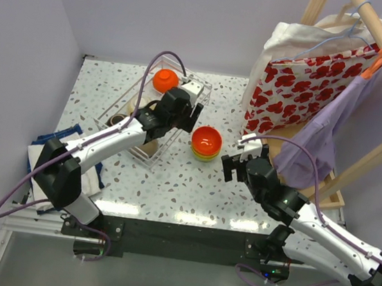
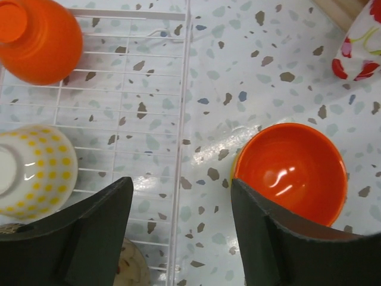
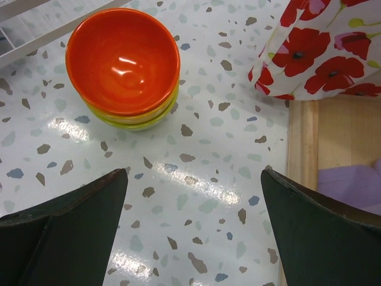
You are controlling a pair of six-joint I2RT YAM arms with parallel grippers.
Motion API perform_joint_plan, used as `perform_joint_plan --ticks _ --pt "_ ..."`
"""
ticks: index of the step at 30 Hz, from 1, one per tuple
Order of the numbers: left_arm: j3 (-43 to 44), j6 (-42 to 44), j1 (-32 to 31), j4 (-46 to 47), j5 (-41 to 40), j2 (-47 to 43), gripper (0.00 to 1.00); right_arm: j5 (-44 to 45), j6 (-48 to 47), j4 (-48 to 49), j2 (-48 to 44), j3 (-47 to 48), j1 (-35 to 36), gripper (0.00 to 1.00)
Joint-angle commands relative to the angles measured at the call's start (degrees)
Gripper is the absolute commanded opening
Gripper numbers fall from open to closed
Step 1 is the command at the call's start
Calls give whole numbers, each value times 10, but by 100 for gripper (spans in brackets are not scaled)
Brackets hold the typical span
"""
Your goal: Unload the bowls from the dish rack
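My left gripper (image 2: 180, 192) hangs over the right rim of the white wire dish rack (image 1: 129, 93), its two dark fingers (image 2: 101, 214) parted with nothing between them. Inside the rack, the wrist view shows an orange-red bowl (image 2: 38, 42) turned upside down at the far end. Nearer to me there is a cream bowl (image 2: 33, 170) with yellow dots, apparently inverted too. From above, a dark brown bowl (image 1: 117, 119) sits at the rack's left end.

On the speckled counter (image 1: 171, 189), just beside the rack on its right, stands a stack of three bowls. An orange-red one (image 3: 122, 56) is on top, facing up, with a yellow-orange one (image 3: 141, 116) and a lime green one (image 3: 156, 119) under it.

My right gripper (image 3: 193, 176) hovers near this stack on its right side, spread wide and holding nothing. To its right, a poppy-print cloth hangs from a wooden rack (image 3: 333, 143).
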Motion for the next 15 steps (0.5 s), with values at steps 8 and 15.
perform_joint_plan --ticks 8,15 --pt "-6 74 59 -18 -148 -18 88 -22 4 38 17 10 -1 99" --pt "45 87 94 -51 -193 50 100 -22 4 47 19 4 0 99"
